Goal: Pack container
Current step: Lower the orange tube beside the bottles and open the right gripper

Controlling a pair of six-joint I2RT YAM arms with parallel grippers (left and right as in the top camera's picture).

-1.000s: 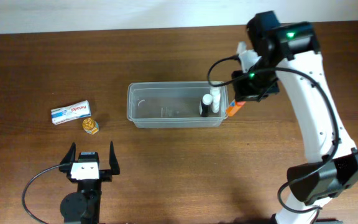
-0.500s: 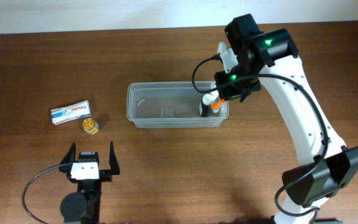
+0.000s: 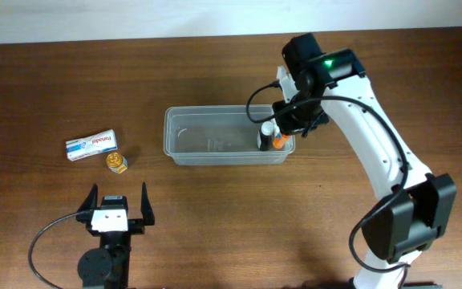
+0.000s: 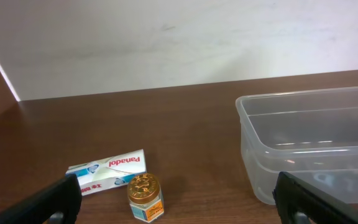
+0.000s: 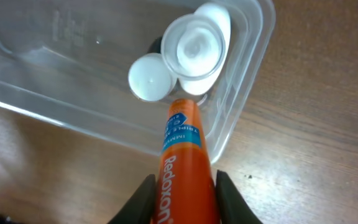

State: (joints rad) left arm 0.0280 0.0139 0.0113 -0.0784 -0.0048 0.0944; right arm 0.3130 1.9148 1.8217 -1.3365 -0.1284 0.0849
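Here the right gripper [image 5: 182,190] pinches an orange Redoxon tube [image 5: 180,143], its tip over the right end of the clear container [image 3: 207,136] at mid-table, just by two white-capped bottles [image 5: 194,46] standing inside. The left gripper [image 3: 119,197] sits spread wide, near a Panadol box [image 3: 91,145] and a gold-lidded jar [image 3: 117,162].

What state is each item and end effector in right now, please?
container: open, no lid.
two bottles: upright, capped, inside its right end.
orange tube: gripped, tip over the container by the bottles.
Panadol box: lying flat, outside the container.
gold-lidded jar: upright, lid on.
left end effector: open, empty.
right end effector: shut on orange tube.
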